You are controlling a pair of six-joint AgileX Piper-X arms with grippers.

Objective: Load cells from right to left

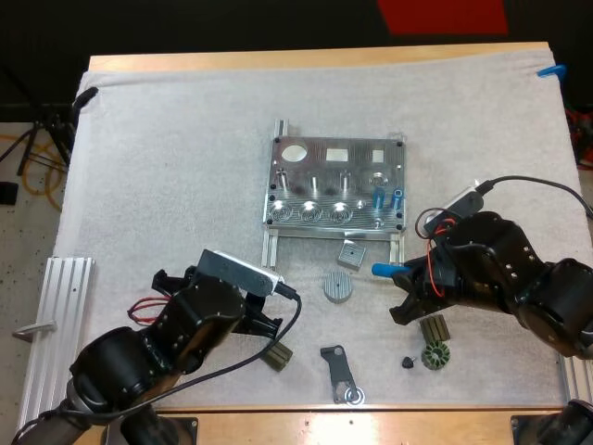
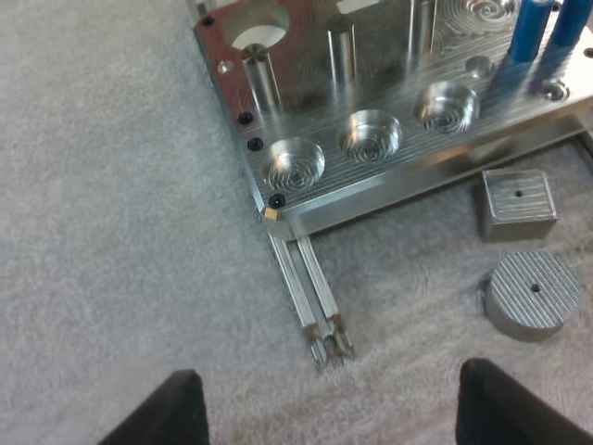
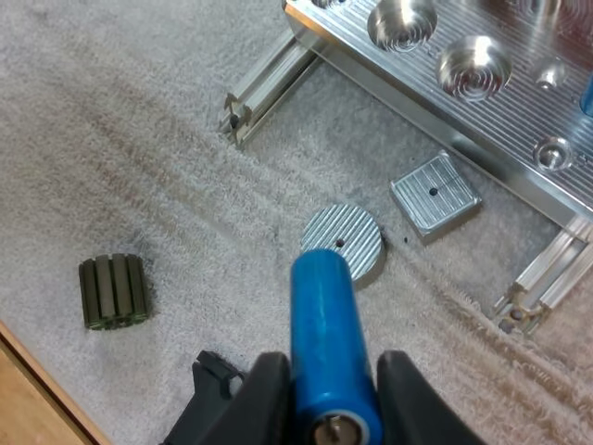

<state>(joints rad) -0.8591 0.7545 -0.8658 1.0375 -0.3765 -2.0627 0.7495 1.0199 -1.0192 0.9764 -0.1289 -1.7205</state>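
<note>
i have my right gripper [image 3: 324,394] clamped on a blue cell [image 3: 320,315], its axis pointing toward the fixture [image 1: 306,176] (my left gripper [image 2: 329,408] is farther off, jaws apart).

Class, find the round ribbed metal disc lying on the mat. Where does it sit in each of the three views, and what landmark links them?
High view: the disc lies just nearer than the fixture, beside the square block.
Left wrist view: the disc lies next to the square block, off the fixture's front edge.
Right wrist view: the disc lies just past the blue cylinder's tip.
Shared landmark: the square block, always beside it.
</note>
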